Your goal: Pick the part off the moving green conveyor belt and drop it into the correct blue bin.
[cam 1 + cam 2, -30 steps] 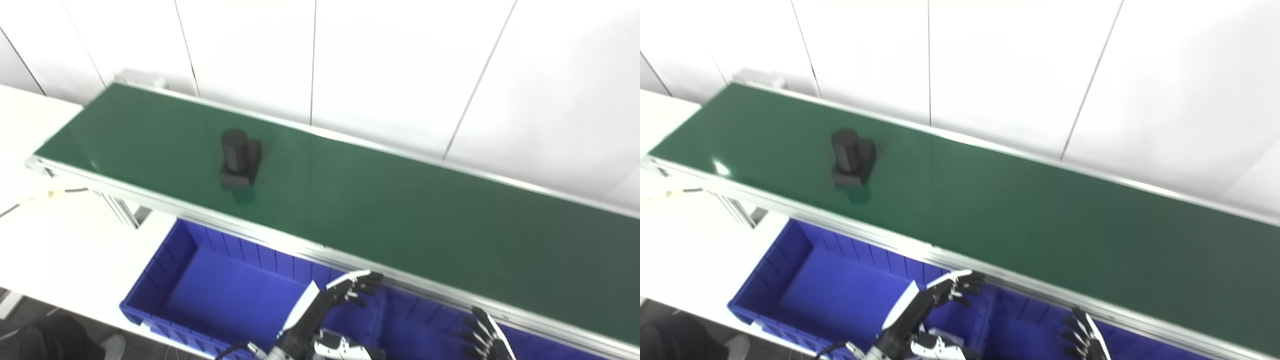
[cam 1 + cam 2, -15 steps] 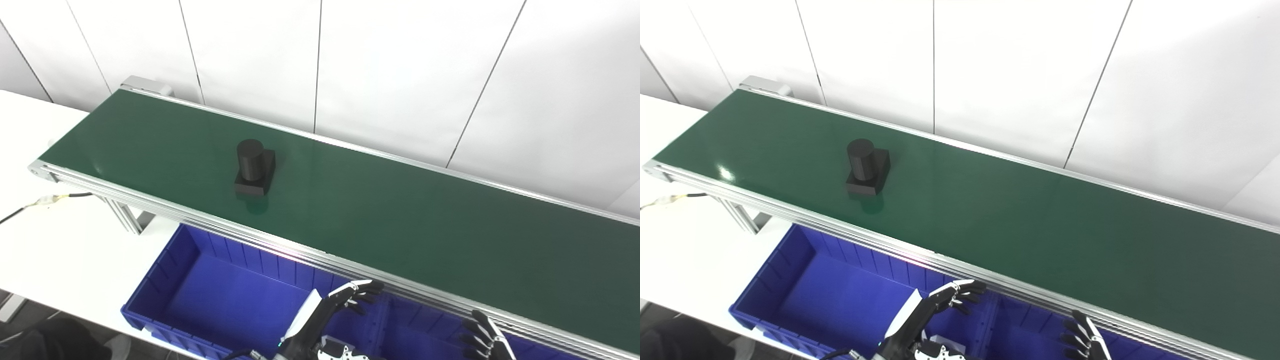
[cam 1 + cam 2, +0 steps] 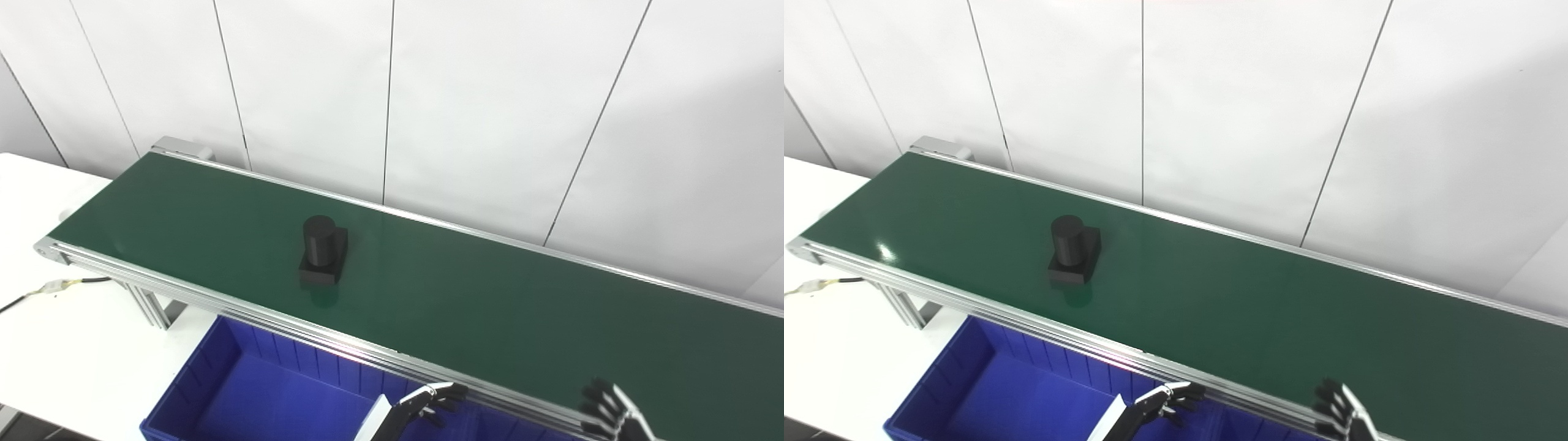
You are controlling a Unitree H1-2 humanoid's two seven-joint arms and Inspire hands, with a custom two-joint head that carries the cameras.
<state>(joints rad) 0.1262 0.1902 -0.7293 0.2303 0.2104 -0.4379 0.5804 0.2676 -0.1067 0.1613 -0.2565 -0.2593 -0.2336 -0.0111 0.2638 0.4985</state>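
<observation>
A black part (image 3: pixel 323 257), a short cylinder standing on a square base, rides upright on the green conveyor belt (image 3: pixel 502 306), left of its middle. Below the belt's near rail sits a blue bin (image 3: pixel 257 398), its inside bare where it shows. My left hand (image 3: pixel 422 407) hovers over the bin at the bottom edge, open with fingers apart and holding nothing. My right hand (image 3: pixel 609 410) shows only its spread fingertips at the bottom right, open, by the belt's near rail. Both hands are far from the part.
A white table (image 3: pixel 67 343) lies left of the bin, with a cable (image 3: pixel 55 286) running under the belt's left end. The belt's aluminium rail (image 3: pixel 343 349) separates belt and bin. White wall panels stand behind.
The camera has tilted up, so everything sits lower in the picture. The part has moved a little to the right along the belt. Both hands stay open; the left stays low and the right is rising.
</observation>
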